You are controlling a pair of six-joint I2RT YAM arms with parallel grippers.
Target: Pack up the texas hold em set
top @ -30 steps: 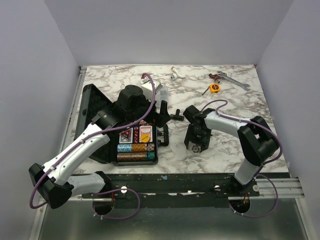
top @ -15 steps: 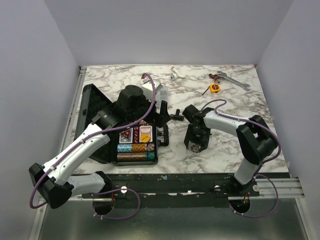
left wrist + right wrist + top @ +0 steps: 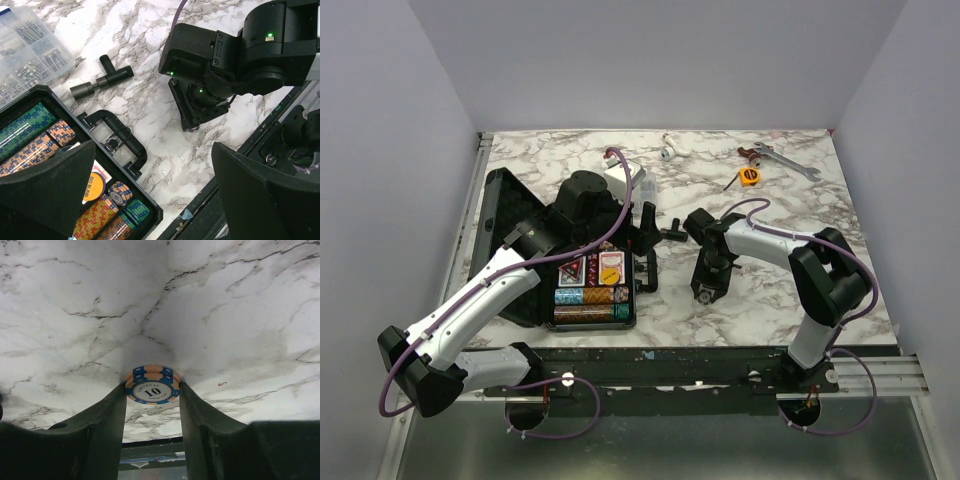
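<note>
Packing is running partway; case [image 3: 152,217] is lying open with chip rows [image 3: 590,297] and decks [image 3: 574,270] inside; right gripper [image 3: 705,292] is clamping stray poker chip [image 3: 152,386] on table [image 3: 770,300] beside it, probably not lifted; left gripper [image 3: 154,150] is hovering released; lid [image 3: 505,210] is awaiting closing.

Pretty clearly a robotics lab test cell, not anybody's home. The marble-look tabletop [image 3: 800,200] is boxed in by plain pale walls [image 3: 660,60] on three sides. Two robot arms, the left arm [image 3: 480,300] and the right arm [image 3: 770,245], are bolted by a metal rail [image 3: 880,375] along the near edge, with purple cables [image 3: 383,395] looping off them. Workshop bits lie around too: a wrench [image 3: 785,160], a yellow tape measure [image 3: 750,176], and a clear compartment box [image 3: 30,45] full of screws
</note>
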